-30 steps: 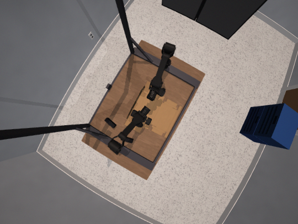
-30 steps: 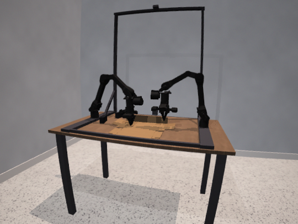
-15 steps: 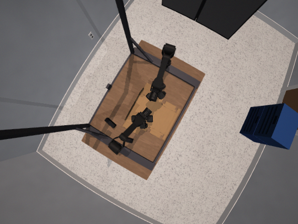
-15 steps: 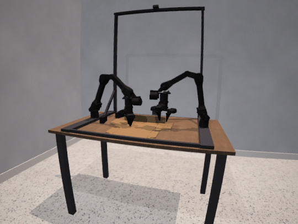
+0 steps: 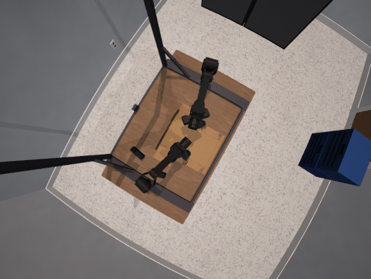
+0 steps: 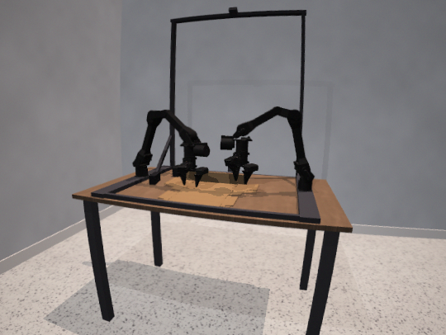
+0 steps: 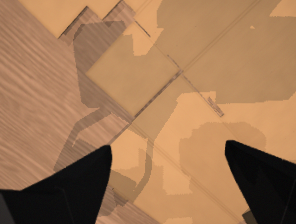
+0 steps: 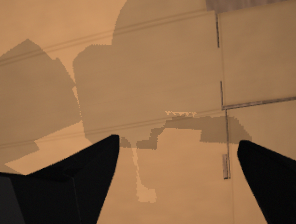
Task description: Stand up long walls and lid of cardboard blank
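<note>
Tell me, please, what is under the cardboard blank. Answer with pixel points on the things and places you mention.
Under the cardboard blank (image 5: 213, 148) (image 6: 198, 198) (image 7: 280, 117) (image 8: 185, 155) is the wooden table (image 5: 178, 86) (image 6: 268, 202) (image 7: 30, 100) (image 8: 245, 4); its wood shows along the blank's edges. Whatever else may lie beneath the panels cannot be seen, because the cardboard covers it.
</note>
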Controlling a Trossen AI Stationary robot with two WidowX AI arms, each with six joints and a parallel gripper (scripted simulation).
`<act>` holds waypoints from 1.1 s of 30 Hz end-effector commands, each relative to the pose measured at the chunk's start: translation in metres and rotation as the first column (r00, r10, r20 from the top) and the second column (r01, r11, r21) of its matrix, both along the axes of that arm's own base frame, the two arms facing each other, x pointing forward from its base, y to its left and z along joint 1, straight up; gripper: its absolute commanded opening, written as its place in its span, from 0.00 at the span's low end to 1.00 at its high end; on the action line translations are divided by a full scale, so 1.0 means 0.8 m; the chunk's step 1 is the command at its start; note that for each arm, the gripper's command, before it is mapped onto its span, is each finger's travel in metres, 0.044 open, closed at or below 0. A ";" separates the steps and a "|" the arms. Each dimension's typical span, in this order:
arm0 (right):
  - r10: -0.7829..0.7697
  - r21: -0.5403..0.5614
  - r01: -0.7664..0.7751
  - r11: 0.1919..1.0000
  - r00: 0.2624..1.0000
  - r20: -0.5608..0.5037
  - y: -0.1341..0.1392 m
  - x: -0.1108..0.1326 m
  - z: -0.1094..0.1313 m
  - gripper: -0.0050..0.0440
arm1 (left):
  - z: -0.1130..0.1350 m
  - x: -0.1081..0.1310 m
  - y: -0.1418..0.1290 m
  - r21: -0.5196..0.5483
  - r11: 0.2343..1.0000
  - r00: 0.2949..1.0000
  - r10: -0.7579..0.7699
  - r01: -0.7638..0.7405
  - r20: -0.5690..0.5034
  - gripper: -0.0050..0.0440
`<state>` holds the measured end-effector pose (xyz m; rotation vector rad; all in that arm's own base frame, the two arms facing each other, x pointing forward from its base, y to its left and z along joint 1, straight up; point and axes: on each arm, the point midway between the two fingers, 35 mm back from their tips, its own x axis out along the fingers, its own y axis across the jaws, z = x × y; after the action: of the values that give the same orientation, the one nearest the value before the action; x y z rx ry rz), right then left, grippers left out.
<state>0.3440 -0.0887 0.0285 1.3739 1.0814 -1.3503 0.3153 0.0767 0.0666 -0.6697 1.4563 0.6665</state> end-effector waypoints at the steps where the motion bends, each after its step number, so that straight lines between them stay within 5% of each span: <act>1: 0.147 -0.012 -0.146 0.989 0.989 0.030 -0.007 0.003 0.017 0.81 | 0.005 0.006 0.006 0.004 0.998 0.997 -0.070 0.070 0.012 0.81; 7: 0.466 -0.025 -0.466 0.885 0.885 0.016 -0.016 -0.004 0.023 0.81 | 0.004 0.012 0.017 0.007 0.972 0.972 -0.234 0.234 0.011 0.81; 17: 0.863 -0.030 -0.863 0.504 0.505 -0.009 -0.030 -0.015 0.032 0.81 | 0.001 0.020 0.035 0.013 0.873 0.873 -0.487 0.487 0.008 0.81; 19: 0.863 -0.030 -0.863 0.504 0.505 -0.009 -0.030 -0.015 0.032 0.81 | 0.001 0.020 0.035 0.013 0.873 0.873 -0.487 0.487 0.008 0.81; 30: 0.989 -0.019 -0.989 -0.144 -0.143 -0.029 -0.045 -0.029 0.042 0.81 | -0.003 0.029 0.056 0.018 0.679 0.679 -0.734 0.734 0.002 0.81; 33: 0.973 -0.017 -0.973 -0.230 -0.229 -0.030 -0.047 -0.031 0.044 0.81 | -0.003 0.030 0.059 0.018 0.651 0.651 -0.759 0.759 0.002 0.81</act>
<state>0.3174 -0.1223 0.0511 0.0643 1.5798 -0.0592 0.3354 0.1202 0.0594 -0.0262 1.5629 0.0298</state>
